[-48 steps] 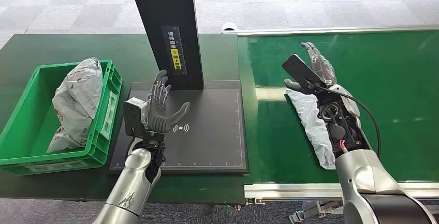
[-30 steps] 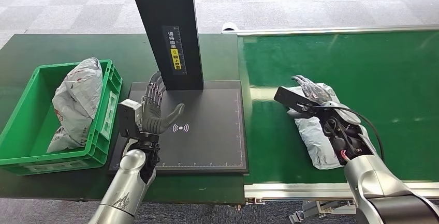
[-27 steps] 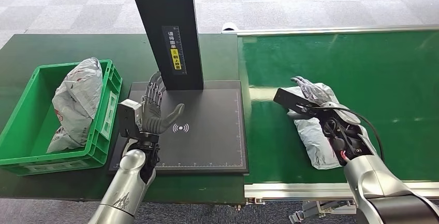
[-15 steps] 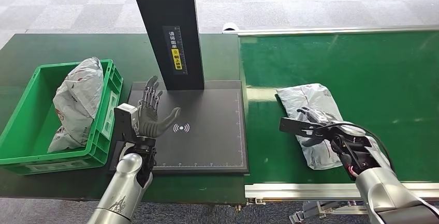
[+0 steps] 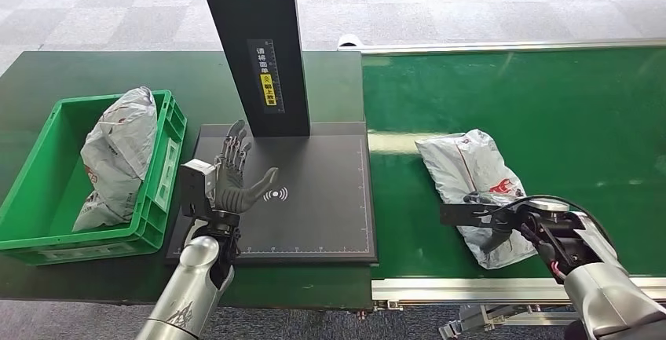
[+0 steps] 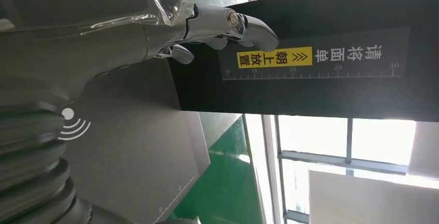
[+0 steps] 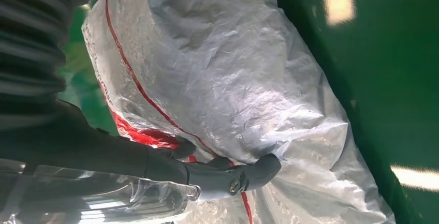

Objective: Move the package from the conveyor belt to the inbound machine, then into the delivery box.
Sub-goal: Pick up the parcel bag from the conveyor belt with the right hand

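A grey plastic package (image 5: 463, 163) with red print lies on the green conveyor belt (image 5: 550, 96). My right hand (image 5: 510, 222) is low over its near end, fingers spread and pointing left. In the right wrist view the thumb (image 7: 248, 175) and a finger touch the crinkled package (image 7: 248, 79), with no fold gripped. My left hand (image 5: 232, 181) hovers open, holding nothing, above the left part of the black inbound machine plate (image 5: 314, 214). Its fingers (image 6: 228, 22) reach toward the machine's column. The green delivery box (image 5: 169, 159) stands at the far left.
Another grey package (image 5: 118, 151) lies inside the delivery box. The machine's black column (image 5: 263, 49) rises at the back of the plate, with a yellow label (image 6: 274, 57). The belt's metal front edge (image 5: 471, 286) runs just below my right hand.
My right hand has drawn back along the package, from its far end to its near end, uncovering most of it. The left hand has barely shifted over the plate.
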